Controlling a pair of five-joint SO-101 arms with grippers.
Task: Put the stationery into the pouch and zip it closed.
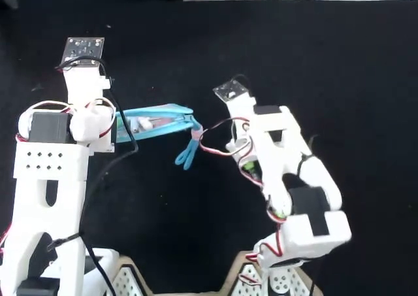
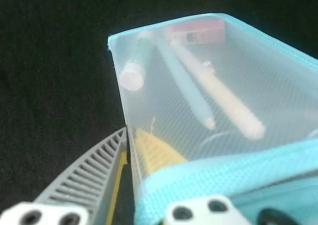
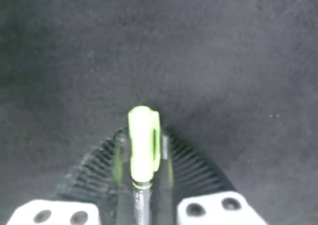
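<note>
A translucent pouch point(image 1: 155, 122) with light blue trim hangs from my left gripper point(image 1: 117, 130), which is shut on its end at the left of the table. Its blue zipper loop point(image 1: 188, 151) dangles from the other end. In the left wrist view the pouch point(image 2: 233, 61) holds a white-capped green tube, a blue pen point(image 2: 186, 88), a cream pen point(image 2: 223, 101) and a red item point(image 2: 198, 31). My right gripper point(image 3: 144, 135) is shut on a lime green pen point(image 3: 143, 143) above bare cloth. From above, that pen point(image 1: 249, 168) sits to the right of the pouch and apart from it.
Black cloth point(image 1: 339, 80) covers the whole table. The table's far edge point(image 1: 261, 0) runs along the back, with cables behind it. Both arm bases point(image 1: 261, 276) stand at the front edge. Open room lies at the right and back of the cloth.
</note>
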